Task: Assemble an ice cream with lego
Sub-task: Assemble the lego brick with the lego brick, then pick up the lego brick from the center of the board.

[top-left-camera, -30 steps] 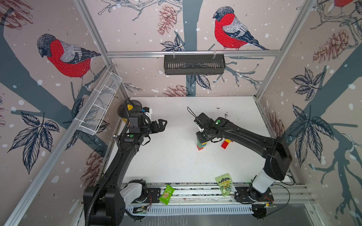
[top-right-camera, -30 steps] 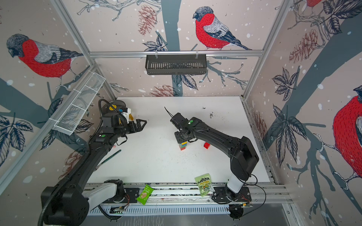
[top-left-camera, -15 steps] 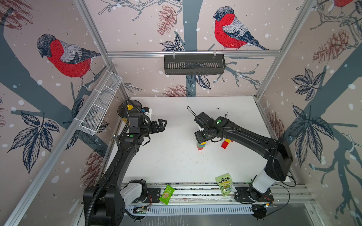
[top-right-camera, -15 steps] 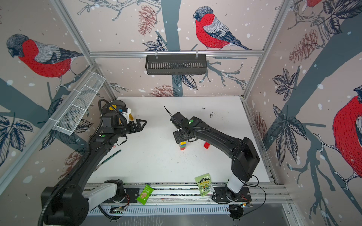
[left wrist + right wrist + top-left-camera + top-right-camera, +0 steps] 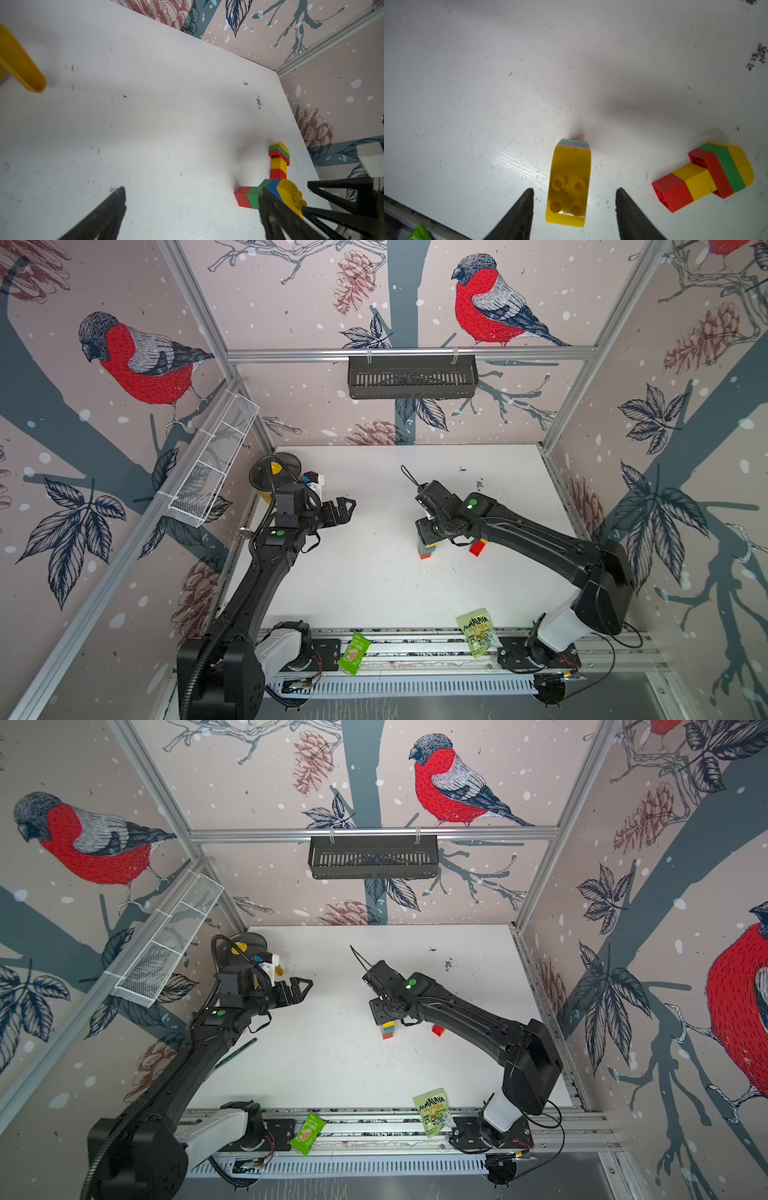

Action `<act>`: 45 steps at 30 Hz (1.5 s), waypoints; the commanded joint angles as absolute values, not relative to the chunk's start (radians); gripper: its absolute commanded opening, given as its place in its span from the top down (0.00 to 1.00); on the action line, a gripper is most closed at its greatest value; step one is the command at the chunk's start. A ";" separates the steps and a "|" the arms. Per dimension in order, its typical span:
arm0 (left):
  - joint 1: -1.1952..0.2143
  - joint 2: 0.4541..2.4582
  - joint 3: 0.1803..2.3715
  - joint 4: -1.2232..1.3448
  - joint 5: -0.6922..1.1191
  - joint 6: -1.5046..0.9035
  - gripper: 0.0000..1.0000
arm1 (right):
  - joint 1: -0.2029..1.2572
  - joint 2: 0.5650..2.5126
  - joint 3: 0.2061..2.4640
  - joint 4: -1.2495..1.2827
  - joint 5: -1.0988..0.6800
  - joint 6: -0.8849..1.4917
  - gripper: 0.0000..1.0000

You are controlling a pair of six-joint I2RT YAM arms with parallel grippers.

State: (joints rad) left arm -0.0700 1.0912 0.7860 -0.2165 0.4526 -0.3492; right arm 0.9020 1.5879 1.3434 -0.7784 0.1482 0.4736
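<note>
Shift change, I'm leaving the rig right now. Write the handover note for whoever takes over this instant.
Left gripper: open, empty, above the table, far from the bricks.
Right gripper: open, jaws either side of the yellow half-round top, not touching.
Upright stack: red, green, blue, yellow, standing under the right gripper. Second assembly lies on its side beside it, apart.
Done: both look built. Left: probably close the right gripper on the upright stack.
</note>
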 commanded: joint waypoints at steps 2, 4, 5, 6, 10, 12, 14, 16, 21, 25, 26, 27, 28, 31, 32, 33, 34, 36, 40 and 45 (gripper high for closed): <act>-0.074 1.085 0.772 -0.148 0.473 -0.374 0.01 | 0.939 1.516 1.261 -0.666 0.216 0.577 0.34; -0.077 1.092 0.773 -0.147 0.478 -0.377 0.01 | 0.953 1.478 1.201 -0.607 0.237 0.610 0.34; -0.077 1.094 0.775 -0.149 0.479 -0.377 0.02 | 0.955 1.467 1.178 -0.587 0.238 0.620 0.34; -0.079 1.098 0.776 -0.150 0.480 -0.378 0.02 | 0.955 1.459 1.155 -0.575 0.245 0.629 0.34; -0.085 1.102 0.782 -0.157 0.481 -0.375 0.01 | 0.954 1.452 1.111 -0.545 0.238 0.628 0.35; -0.088 1.101 0.782 -0.158 0.481 -0.376 0.01 | 0.957 1.451 1.092 -0.519 0.221 0.619 0.35; -0.091 1.101 0.783 -0.159 0.479 -0.377 0.01 | 0.957 1.455 1.082 -0.510 0.212 0.606 0.35; -0.092 1.100 0.784 -0.163 0.477 -0.378 0.01 | 0.956 1.455 1.073 -0.506 0.210 0.594 0.36; -0.098 1.090 0.785 -0.170 0.465 -0.379 0.01 | 0.953 1.436 1.036 -0.484 0.221 0.581 0.39; -0.100 1.089 0.783 -0.170 0.462 -0.375 0.01 | 0.959 1.419 1.009 -0.423 0.196 0.541 0.40; -0.100 1.089 0.784 -0.171 0.463 -0.375 0.01 | 0.964 1.415 1.000 -0.404 0.189 0.532 0.40; -0.101 1.090 0.783 -0.171 0.462 -0.375 0.02 | 0.970 1.413 0.993 -0.390 0.194 0.526 0.39; -0.101 1.093 0.783 -0.170 0.463 -0.377 0.02 | 0.971 1.412 0.986 -0.380 0.197 0.522 0.39; -0.106 1.098 0.784 -0.170 0.463 -0.378 0.01 | 0.970 1.424 0.982 -0.380 0.227 0.518 0.39; -0.107 1.097 0.787 -0.170 0.463 -0.378 0.02 | 0.971 1.430 0.983 -0.380 0.229 0.518 0.39; -0.110 1.097 0.787 -0.171 0.460 -0.378 0.01 | 0.971 1.434 0.983 -0.375 0.234 0.518 0.39; -0.110 1.096 0.787 -0.172 0.460 -0.378 0.02 | 0.969 1.436 0.982 -0.370 0.240 0.522 0.39; -0.112 1.097 0.789 -0.174 0.456 -0.375 0.01 | 0.967 1.443 0.979 -0.362 0.243 0.524 0.40; -0.113 1.097 0.791 -0.179 0.456 -0.372 0.01 | 0.962 1.448 0.967 -0.339 0.247 0.531 0.44; -0.116 1.098 0.792 -0.182 0.452 -0.371 0.02 | 0.959 1.452 0.962 -0.328 0.269 0.547 0.48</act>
State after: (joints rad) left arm -0.1146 1.0966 0.7856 -0.1925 0.4618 -0.3767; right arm 0.9607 1.4471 0.9627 -0.3561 0.2375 0.5285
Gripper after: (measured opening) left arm 0.986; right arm 0.520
